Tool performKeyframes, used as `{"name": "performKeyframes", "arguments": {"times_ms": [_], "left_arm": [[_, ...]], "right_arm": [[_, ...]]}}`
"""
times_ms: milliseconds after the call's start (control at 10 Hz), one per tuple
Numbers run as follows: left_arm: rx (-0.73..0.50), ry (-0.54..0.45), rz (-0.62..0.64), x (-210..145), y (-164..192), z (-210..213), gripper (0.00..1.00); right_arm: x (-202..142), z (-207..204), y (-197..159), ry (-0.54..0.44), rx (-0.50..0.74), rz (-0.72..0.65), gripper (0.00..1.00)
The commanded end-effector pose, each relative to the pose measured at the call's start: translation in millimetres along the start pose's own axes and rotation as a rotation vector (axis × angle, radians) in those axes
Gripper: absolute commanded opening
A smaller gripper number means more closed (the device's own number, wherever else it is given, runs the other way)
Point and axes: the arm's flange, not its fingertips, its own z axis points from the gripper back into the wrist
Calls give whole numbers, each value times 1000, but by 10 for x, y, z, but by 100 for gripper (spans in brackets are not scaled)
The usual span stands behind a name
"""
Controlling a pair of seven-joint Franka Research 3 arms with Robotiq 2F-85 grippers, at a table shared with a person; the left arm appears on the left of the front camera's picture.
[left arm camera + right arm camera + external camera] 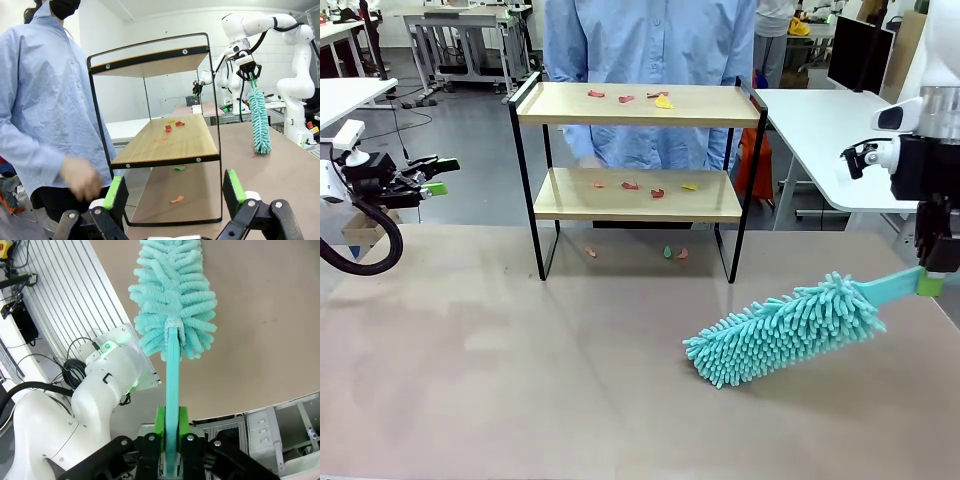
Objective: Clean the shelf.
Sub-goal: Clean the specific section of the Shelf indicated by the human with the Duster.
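I count one shelf [638,118], two boards. On coloured scraps [663,101]: four on top board [710,98], four on lower board [570,195], three on table [500,350] beneath, some faint. One teal duster [780,325]. One person [650,40] at the shelf, another in the background.

The scene is lit brightly and evenly from above, so that only a soft, faint shadow is cast on the table [520,400] beneath the duster [785,328], and no hard glare is seen. In the left wrist view the person's hand [80,177] is smeared by motion blur, the black frame of the shelf [165,140] is bowed by the wide-angle lens, and the white wall [165,25] behind is nearly washed out. In the right wrist view the duster's fibres are rendered sharply, while the slats of a white panel [65,300] are bent into curves toward the edge.
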Motion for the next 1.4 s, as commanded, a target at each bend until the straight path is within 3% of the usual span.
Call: {"name": "performKeyframes", "arguments": {"times_ms": [0,1300], "left_arm": [[0,3,-11,36,4,-3,100],[0,3,-11,36,4,-3,100]], "right_arm": [[-35,3,13,-2,2,1,13],[-35,3,13,-2,2,1,13]]}}
